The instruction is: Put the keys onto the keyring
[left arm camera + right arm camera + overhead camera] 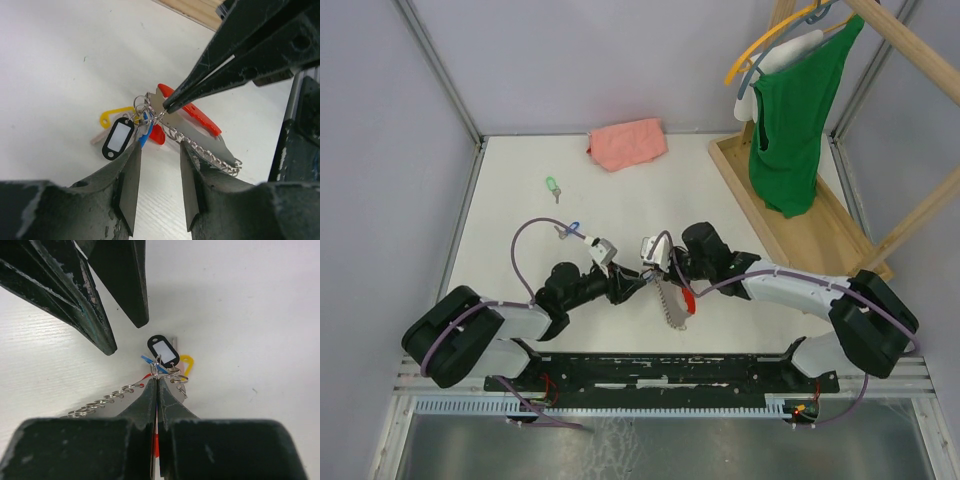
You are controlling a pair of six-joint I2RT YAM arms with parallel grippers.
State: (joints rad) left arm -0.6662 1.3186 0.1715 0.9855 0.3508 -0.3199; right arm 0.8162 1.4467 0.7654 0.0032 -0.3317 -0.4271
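My right gripper [157, 385] is pinched closed on the keyring [142, 106], with the wire caught right at my fingertips. I judge that this grip keeps the ring steady and presented so a key can be fed onto it. A chain [102, 403] trails from the ring back along the left side of these fingers. A black tag [163, 351] and a yellow tag [186, 361] lie just beyond the tips.

My left gripper [158, 150] faces the same cluster with its fingers spread and holding nothing. It is probably free so that it can fetch a key.

Neither loose key is on the ring yet. The green-headed key [552, 186] lies flat on the table [720, 200], well beyond my left gripper and toward its outer side. Its long axis runs roughly away from me, head at the far end and blade pointing back toward my wrists. A blue-headed key [575, 227] lies much nearer, just outside my left wrist. Its blade points outward, to my left.
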